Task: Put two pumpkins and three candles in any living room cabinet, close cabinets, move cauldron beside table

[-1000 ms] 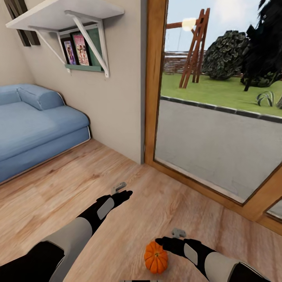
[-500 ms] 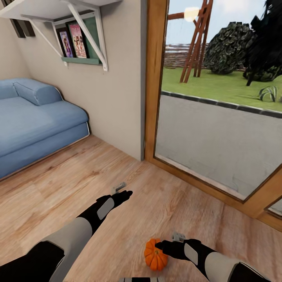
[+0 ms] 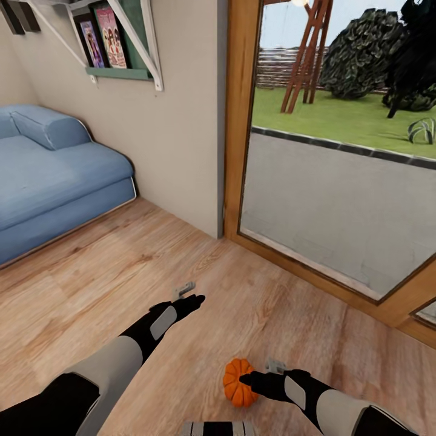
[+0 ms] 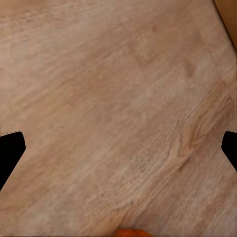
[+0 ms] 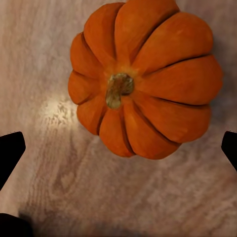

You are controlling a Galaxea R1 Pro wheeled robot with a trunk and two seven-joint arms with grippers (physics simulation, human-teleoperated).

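One orange ribbed pumpkin point(image 3: 236, 383) with a short dark stem sits on the light wood plank floor, close in front of me. My right gripper point(image 3: 244, 379) hovers just over its right side in the head view. Seen from the right wrist, the pumpkin point(image 5: 143, 79) lies straight below, stem up, and the right gripper point(image 5: 118, 148) is open with its dark fingertips point(image 5: 11, 150) spread wide. My left gripper point(image 3: 198, 298) hangs open over bare floor farther ahead and to the left, its fingertips point(image 4: 10, 153) wide apart. A sliver of the pumpkin point(image 4: 131, 232) shows at the edge of the left wrist view.
A blue sofa point(image 3: 54, 175) stands at the left. A wooden-framed glass door point(image 3: 239, 121) runs along the right, looking out on a garden. A wall corner point(image 3: 215, 230) juts out ahead, with a bracketed shelf holding pictures point(image 3: 112, 36) above. Plank floor point(image 3: 91, 284) lies between them.
The whole picture has slid upward, so the camera has tilted or lowered. The pumpkin now sits closer under the right gripper's fingertips. Left arm unchanged in the picture.
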